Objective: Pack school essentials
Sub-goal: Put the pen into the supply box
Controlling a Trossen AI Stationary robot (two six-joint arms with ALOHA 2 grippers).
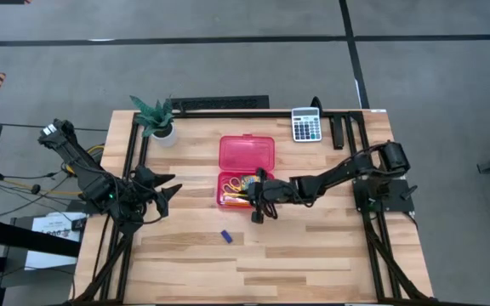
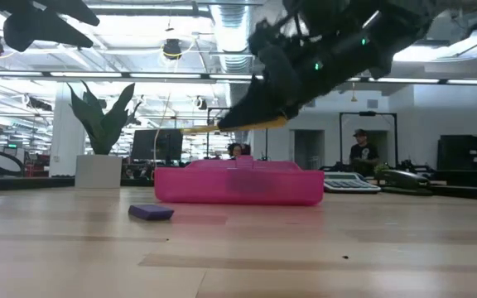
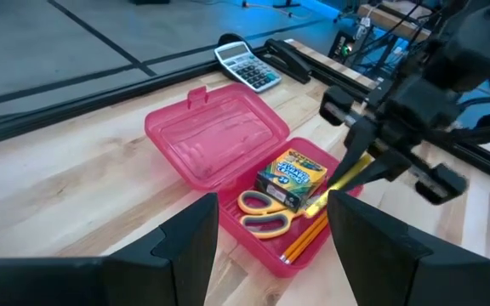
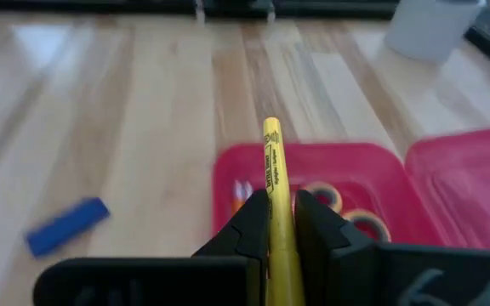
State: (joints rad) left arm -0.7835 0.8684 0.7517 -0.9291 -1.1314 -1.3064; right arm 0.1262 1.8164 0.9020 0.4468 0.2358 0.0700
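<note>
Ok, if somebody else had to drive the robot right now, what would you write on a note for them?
Right gripper: shut on the yellow highlighter, held above the open pink pencil case.
Left gripper: open, holding nothing, waiting at the table's left side.
In the case: yellow-handled scissors, crayon box, orange pencils.
On the table in front of the case: blue eraser.
Done: scissors, crayons, pencils packed.
Left: drop the highlighter in, pack the eraser, probably close the lid.

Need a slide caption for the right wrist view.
Right gripper holds a yellow highlighter above the open pink pencil case; blue eraser lies on the table.
</note>
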